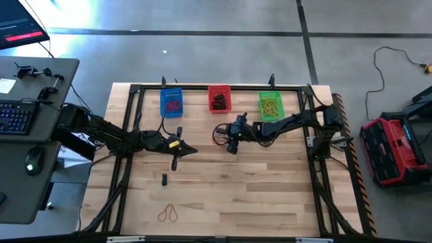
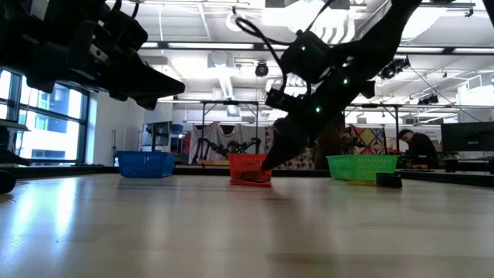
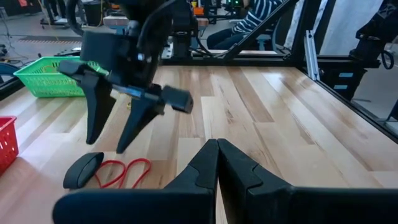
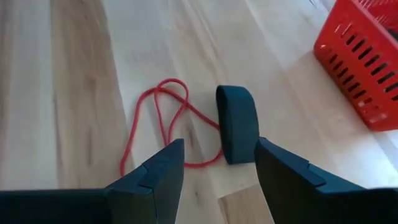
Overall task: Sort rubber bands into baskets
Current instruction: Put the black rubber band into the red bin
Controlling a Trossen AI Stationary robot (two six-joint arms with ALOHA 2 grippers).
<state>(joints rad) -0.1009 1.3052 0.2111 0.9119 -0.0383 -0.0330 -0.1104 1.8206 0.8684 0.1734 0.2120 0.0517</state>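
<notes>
A thin red rubber band [image 4: 163, 115] lies flat on the wooden table with a thick black rubber band [image 4: 237, 124] beside it, a little in front of the red basket [image 1: 219, 98]. My right gripper [image 4: 217, 144] hangs open just above these two, fingers slanting down, one fingertip on each side of the black band's near end; it touches nothing. The same open fingers [image 3: 99, 118] show in the left wrist view. My left gripper [image 3: 217, 149] is shut and holds nothing, left of the table's middle [image 1: 189, 150]. The blue basket [image 1: 171, 102] and green basket [image 1: 271, 105] flank the red one.
Another black band [image 1: 164, 179] lies in the left part of the table. Two reddish loops [image 1: 168, 214] lie near the front edge. All three baskets hold bands. A dark frame runs round the table. A desk with a keyboard [image 1: 13, 116] stands to the left.
</notes>
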